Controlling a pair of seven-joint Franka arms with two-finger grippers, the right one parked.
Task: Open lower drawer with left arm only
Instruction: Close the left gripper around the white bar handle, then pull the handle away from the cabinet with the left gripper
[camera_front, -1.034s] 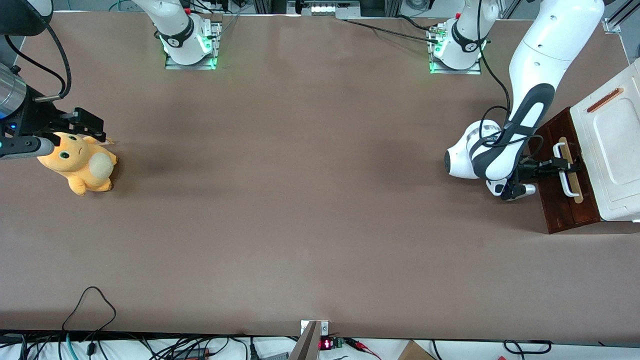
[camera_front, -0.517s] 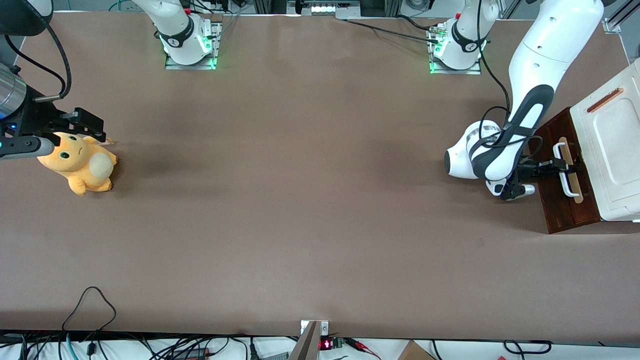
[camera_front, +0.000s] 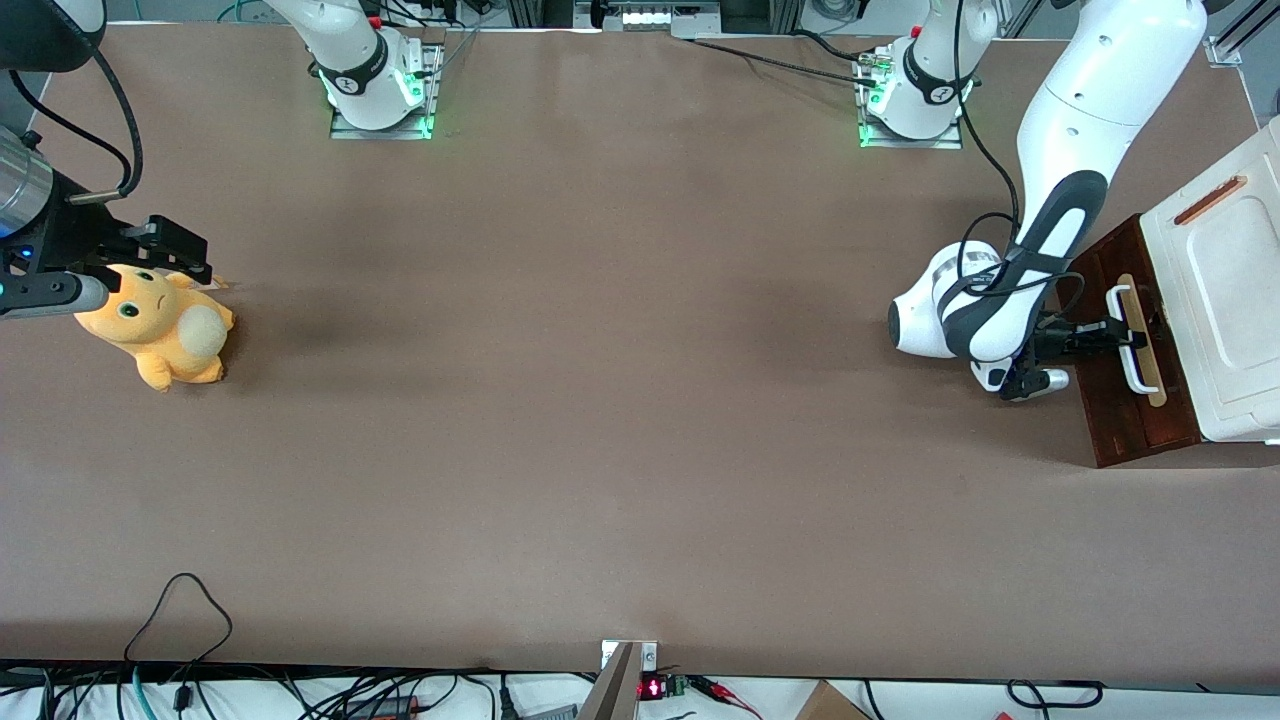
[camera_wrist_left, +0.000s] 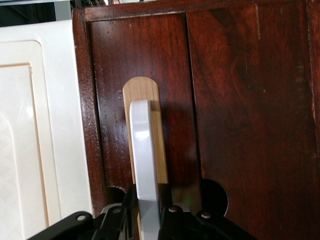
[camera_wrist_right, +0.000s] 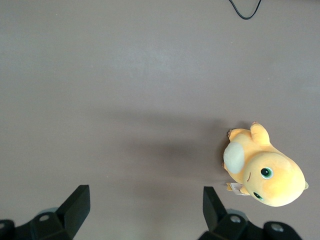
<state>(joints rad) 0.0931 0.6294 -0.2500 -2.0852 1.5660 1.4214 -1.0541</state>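
Note:
The lower drawer (camera_front: 1112, 405) shows its dark reddish-brown front (camera_wrist_left: 240, 100) under the white cabinet top (camera_front: 1225, 290), at the working arm's end of the table. A white bar handle (camera_front: 1124, 310) lies on a pale wood strip (camera_wrist_left: 141, 90). The left arm (camera_front: 1000, 310) reaches in front of the drawer. My gripper (camera_front: 1128, 336) sits at the middle of the handle (camera_wrist_left: 142, 145). Its black fingers (camera_wrist_left: 126, 200) stand on either side of the bar, shut on it (camera_wrist_left: 148, 196). The drawer's inside is hidden.
An orange plush toy (camera_front: 160, 325) lies at the parked arm's end of the table, also in the right wrist view (camera_wrist_right: 262, 170). The arm bases (camera_front: 905, 95) stand farther from the front camera. Cables (camera_front: 180, 620) lie along the near edge.
My gripper fingers have closed on the handle. The drawer front shows no clear shift.

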